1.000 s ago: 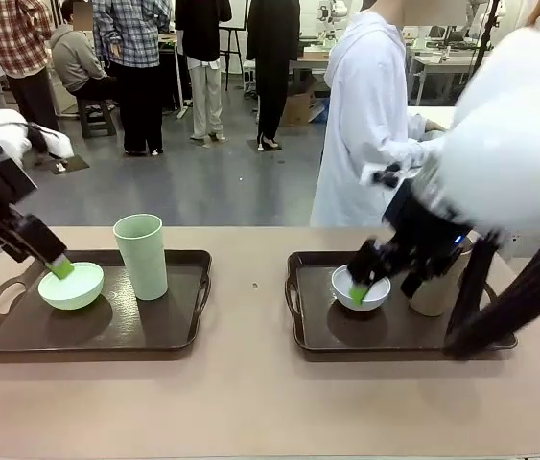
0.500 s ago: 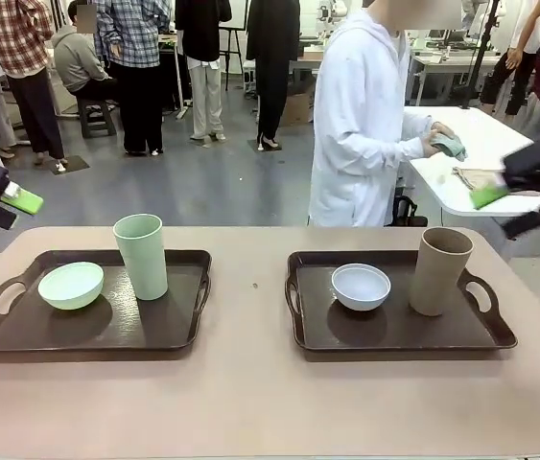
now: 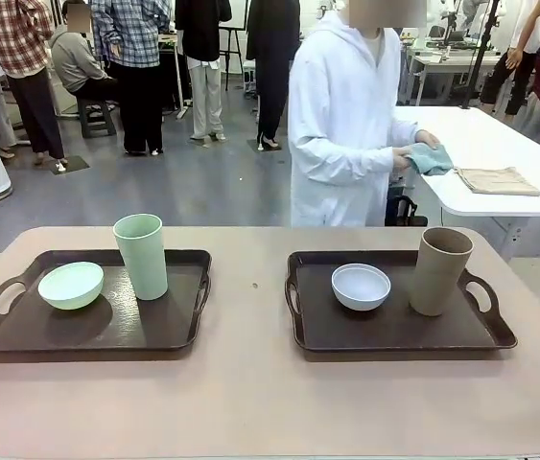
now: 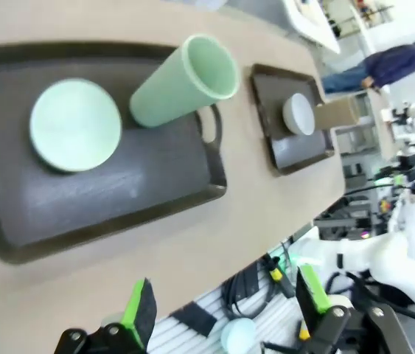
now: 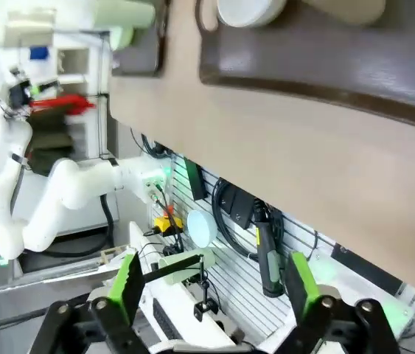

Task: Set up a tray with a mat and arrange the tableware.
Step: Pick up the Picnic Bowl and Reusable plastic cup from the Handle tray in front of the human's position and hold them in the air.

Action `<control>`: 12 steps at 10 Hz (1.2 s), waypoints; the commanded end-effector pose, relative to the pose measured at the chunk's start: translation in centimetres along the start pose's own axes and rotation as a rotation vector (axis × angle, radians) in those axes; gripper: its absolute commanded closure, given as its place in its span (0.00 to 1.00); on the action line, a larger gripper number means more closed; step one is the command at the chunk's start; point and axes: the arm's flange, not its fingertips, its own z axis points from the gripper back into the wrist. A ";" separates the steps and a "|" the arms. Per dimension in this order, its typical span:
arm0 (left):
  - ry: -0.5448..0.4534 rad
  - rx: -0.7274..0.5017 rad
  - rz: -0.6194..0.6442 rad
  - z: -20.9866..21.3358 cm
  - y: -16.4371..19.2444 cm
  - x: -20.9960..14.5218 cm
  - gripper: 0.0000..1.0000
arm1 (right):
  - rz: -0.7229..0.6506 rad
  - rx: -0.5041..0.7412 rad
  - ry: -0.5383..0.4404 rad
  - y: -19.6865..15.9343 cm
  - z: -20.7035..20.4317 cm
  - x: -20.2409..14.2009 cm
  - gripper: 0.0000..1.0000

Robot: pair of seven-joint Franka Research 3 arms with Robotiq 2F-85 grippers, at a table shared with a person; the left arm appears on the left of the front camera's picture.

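The left claw and right claw sit nearest, jaws apart and empty, probably leaving the table free for the person. The left tray carries the pale green bowl beside the tall pale green cup. The right tray carries the small white bowl and tall brown cup, apparently one matching set per tray. Beyond, the person's hand holds a teal cloth near a folded beige cloth. A second earlier each claw was at a bowl; both have since withdrawn.
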 end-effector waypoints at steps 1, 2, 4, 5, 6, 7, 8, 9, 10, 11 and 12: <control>0.020 -0.020 0.070 1.4 2.5 0.2 0.00 | -0.046 0.070 -0.033 -3.9 -5.1 -2.4 0.00; 0.007 -0.027 0.102 2.1 3.8 -0.1 0.00 | -0.079 0.100 -0.075 -5.4 -4.4 -3.2 0.00; -0.028 -0.048 0.139 3.3 5.1 -1.0 0.00 | -0.110 0.140 -0.162 -6.8 -2.8 -4.8 0.00; -0.041 -0.055 0.158 3.4 5.5 -1.1 0.00 | -0.111 0.149 -0.200 -7.0 -2.1 -5.4 0.00; -0.057 -0.064 0.170 3.0 4.9 -1.5 0.00 | -0.105 0.152 -0.224 -7.1 -1.5 -6.0 0.00; -0.058 -0.064 0.174 2.7 3.9 -1.6 0.00 | -0.095 0.157 -0.239 -6.8 -1.5 -6.3 0.00; -0.060 -0.077 0.174 2.6 4.3 -1.5 0.00 | -0.090 0.142 -0.245 -6.7 -1.3 -6.4 0.00; -0.074 -0.095 0.181 2.7 4.3 -2.1 0.00 | -0.136 0.131 -0.202 -8.6 3.0 -3.6 0.00; -0.052 -0.052 0.180 3.4 4.7 -0.9 0.00 | -0.136 0.131 -0.202 -8.6 3.0 -3.6 0.00; -0.052 -0.052 0.180 3.4 4.7 -0.9 0.00 | -0.136 0.131 -0.202 -8.6 3.0 -3.6 0.00; -0.052 -0.052 0.180 3.4 4.7 -0.9 0.00 | -0.136 0.131 -0.202 -8.6 3.0 -3.6 0.00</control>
